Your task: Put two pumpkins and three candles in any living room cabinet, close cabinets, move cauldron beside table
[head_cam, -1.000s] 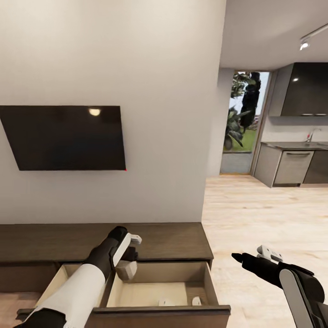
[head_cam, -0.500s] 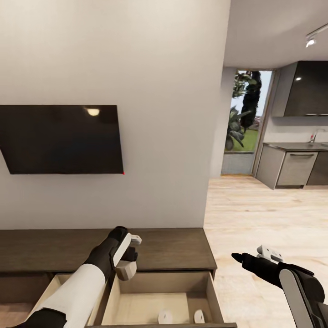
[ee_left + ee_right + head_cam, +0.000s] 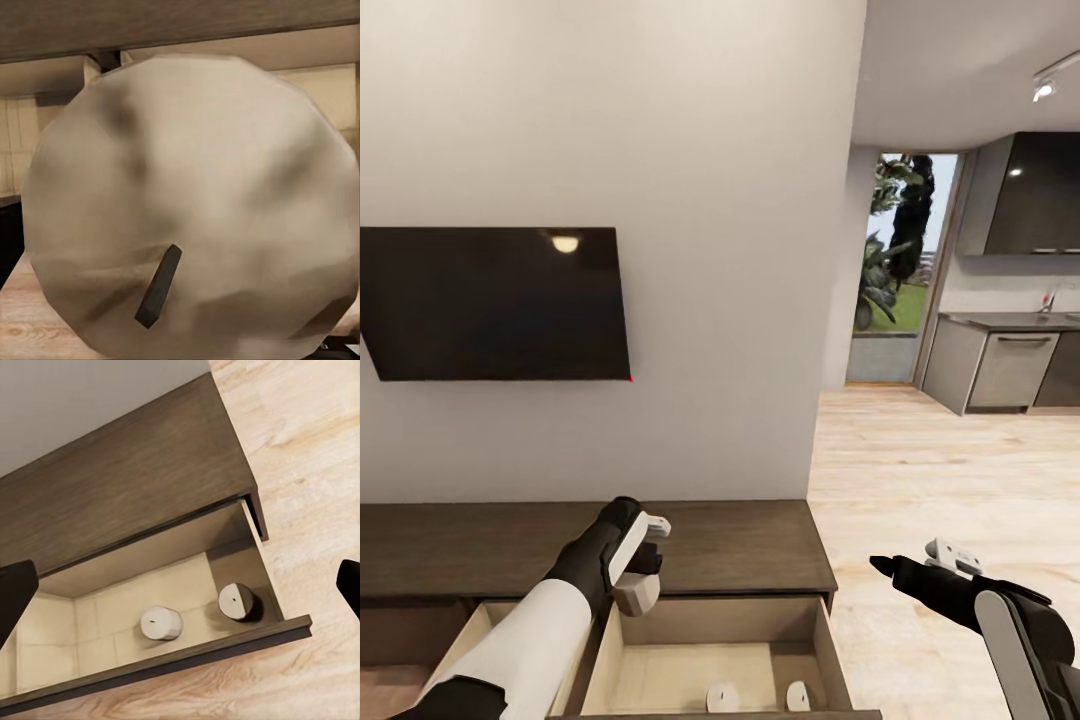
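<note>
L gripper (image 3: 643, 570) sits lower centre of head view, clamped on a stubby pale candle (image 3: 191, 206), held over the back edge of the open drawer (image 3: 830, 640); in the L wrist view the candle's round end w/ dark wick is right up against the lens. R gripper (image 3: 915, 570) is lower right of head view, above the plank floor (image 3: 940, 470), beside the cabinet (image 3: 740, 545) end; its fingers are spread wide apart w/ nothing between them. The pale-wood drawer is pulled out at bottom centre and has two candles in it: one (image 3: 161, 623) mid-drawer, another (image 3: 234, 601) just beside it nearer the R drawer wall, apart from each other. Black TV (image 3: 495, 303) on wall at upper left; kitchen units (image 3: 1000, 365) far right
</note>
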